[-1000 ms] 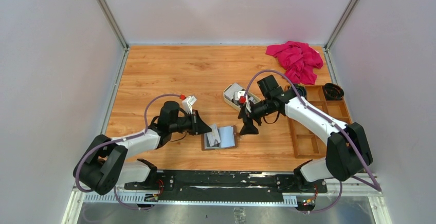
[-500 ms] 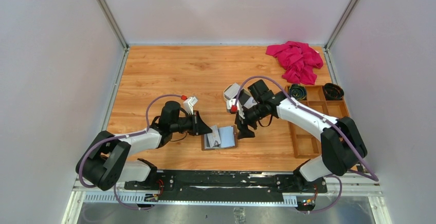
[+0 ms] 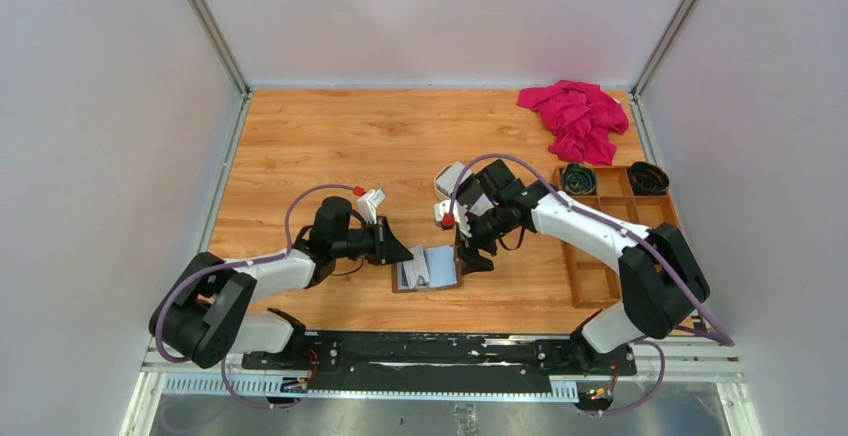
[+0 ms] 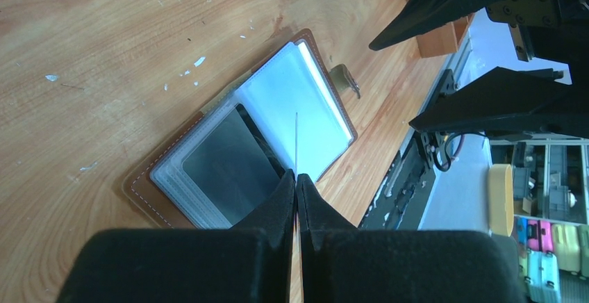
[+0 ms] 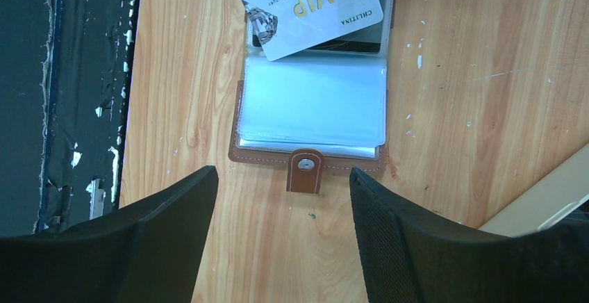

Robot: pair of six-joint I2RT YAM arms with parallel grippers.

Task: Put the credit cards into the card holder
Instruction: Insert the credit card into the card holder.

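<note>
The brown card holder [image 3: 428, 268] lies open on the table, its clear sleeves [image 5: 312, 101] up and its snap tab [image 5: 305, 171] pointing at my right gripper. A dark card [image 4: 226, 160] sits in one sleeve. My left gripper [image 3: 403, 253] [image 4: 296, 176] is shut on a white VIP credit card [image 5: 312, 4], seen edge-on in the left wrist view [image 4: 296, 136], and holds it over the holder's left half. My right gripper [image 3: 472, 259] [image 5: 281, 178] is open and empty, low over the wood just right of the snap tab.
A cream tin tray [image 3: 452, 176] with more cards stands behind my right arm; its edge shows in the right wrist view [image 5: 549, 199]. A wooden compartment box [image 3: 612, 246] is at the right, a pink cloth [image 3: 577, 116] at the back right.
My right gripper has come down a little beside the holder's snap-tab edge. The left gripper and its card have barely moved.
</note>
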